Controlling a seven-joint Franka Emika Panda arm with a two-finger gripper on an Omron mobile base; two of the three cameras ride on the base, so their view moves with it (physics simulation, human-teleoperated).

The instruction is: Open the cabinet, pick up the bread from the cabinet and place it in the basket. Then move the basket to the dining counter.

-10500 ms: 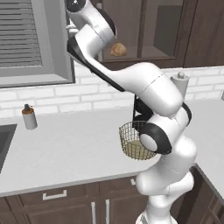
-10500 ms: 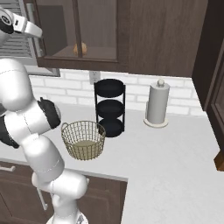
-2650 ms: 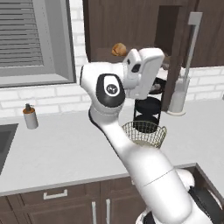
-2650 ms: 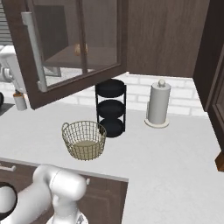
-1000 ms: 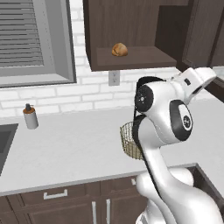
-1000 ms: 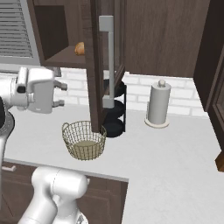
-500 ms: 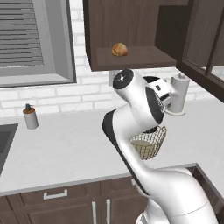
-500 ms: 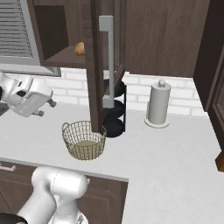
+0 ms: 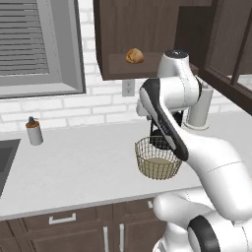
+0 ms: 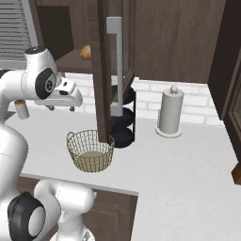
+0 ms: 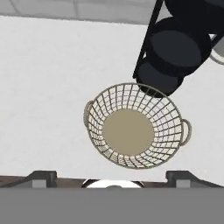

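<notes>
On the left of the left base view a small bottle (image 9: 33, 132) stands on the grey worktop (image 9: 78, 167), below the window (image 9: 37, 47). Further right, the cabinet (image 9: 147, 34) is open and the bread (image 9: 134, 55) lies on its lower shelf, alone. Below the shelf the white arm (image 9: 172, 98) bends over the worktop, and the basket (image 9: 158, 158) stands on the worktop just under it, with nothing inside. Behind the arm a paper towel holder (image 9: 201, 106) stands near the wall. In the right base view the gripper (image 10: 61, 108) points down above the worktop, left of the basket (image 10: 91, 151) and higher than it; the open cabinet door (image 10: 112, 61) with its silver handle (image 10: 115, 66) hangs to the right of it, and a black tiered rack (image 10: 123, 120) stands behind the door. In the hand view the basket (image 11: 135, 126) is seen from above, its pale bottom bare, and the two finger tips (image 11: 43, 178) stand wide apart with nothing between them.
</notes>
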